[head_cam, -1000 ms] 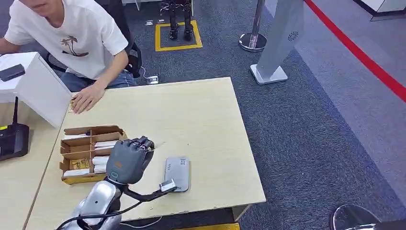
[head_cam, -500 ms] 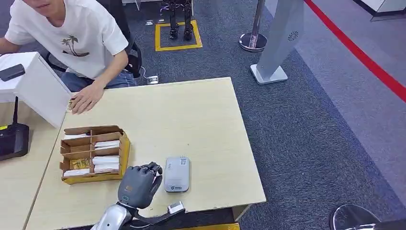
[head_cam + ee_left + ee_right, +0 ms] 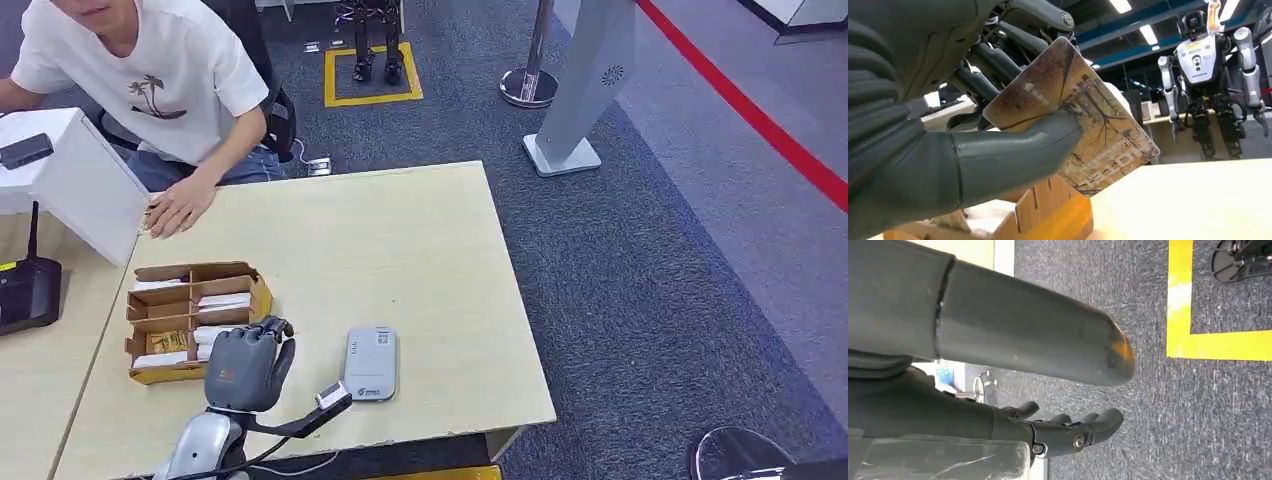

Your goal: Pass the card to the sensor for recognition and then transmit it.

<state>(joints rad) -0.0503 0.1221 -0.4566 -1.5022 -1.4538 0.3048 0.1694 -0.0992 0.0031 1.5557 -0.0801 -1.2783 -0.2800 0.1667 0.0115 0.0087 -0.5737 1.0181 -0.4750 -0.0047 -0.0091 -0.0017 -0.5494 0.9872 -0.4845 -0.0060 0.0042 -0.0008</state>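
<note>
The left robot hand (image 3: 246, 366) holds a brown, tree-patterned plastic card (image 3: 1083, 125), pinching it between the thick grey thumb (image 3: 1013, 150) and the darker fingers (image 3: 998, 60) behind it, so that roughly half the card sticks out past the thumb. In the head view this robot hand hovers over the near part of the pale wooden table (image 3: 400, 250), just beside the near corner of the open, partitioned cardboard box (image 3: 190, 320) of white packets and to the left of the flat grey rectangular sensor (image 3: 370, 362), which lies apart from it on the table. The card has not yet been presented, I judge, and the risks lie in the sideways carry to the sensor. The grip rests on one end of a smooth, thin card, so it may pivot or slide out if the robot hand jolts. The box edge sits close below the card (the wrist view shows its corrugated wall right under it), so a low sweep could clip it and twist the card loose. If the card arrives tilted or too high, the sensor may fail to read it. The right robot hand (image 3: 1068, 432) hangs over grey carpet, fingers loosely curled and holding nothing. A person in a white T-shirt (image 3: 150, 80) rests a hand on the far edge of the table, presumably the recipient, and an early release there would drop the card.
</note>
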